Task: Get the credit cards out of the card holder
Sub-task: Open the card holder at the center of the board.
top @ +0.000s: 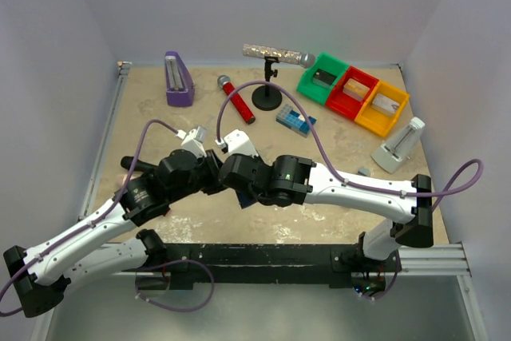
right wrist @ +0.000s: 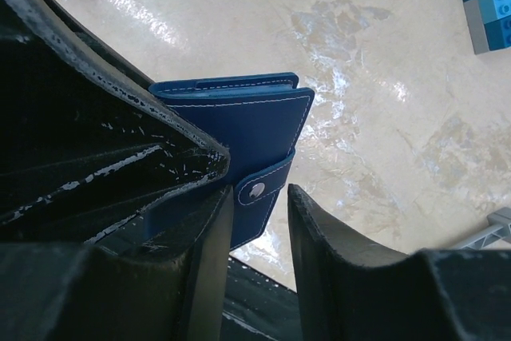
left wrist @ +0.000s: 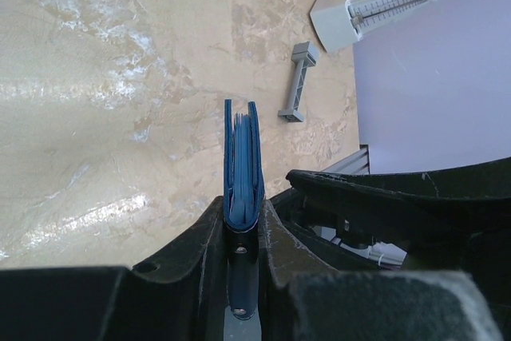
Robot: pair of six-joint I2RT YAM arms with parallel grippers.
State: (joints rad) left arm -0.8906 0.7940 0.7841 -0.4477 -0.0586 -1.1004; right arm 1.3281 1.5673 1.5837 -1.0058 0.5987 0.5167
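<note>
Step 1, opening: left gripper [left wrist: 242, 220] clamps the dark-blue stitched leather card holder [left wrist: 242, 149] edge-on; right gripper [right wrist: 260, 215] jaws stand apart, snap tab [right wrist: 267, 177] between them. Next: pinch, unsnap.

We see the left arm [top: 88, 233] and the right arm [top: 359, 189] meet wrist to wrist at mid-table, with a dark-blue corner of the card holder [top: 248, 200] showing beneath them. Behind them stand a purple metronome [top: 178, 79] and a glittery microphone [top: 278, 56] on its stand. To the right, a green bin [top: 335, 63], a red bin [top: 361, 75] and a yellow bin [top: 396, 93] sit side by side.
</note>
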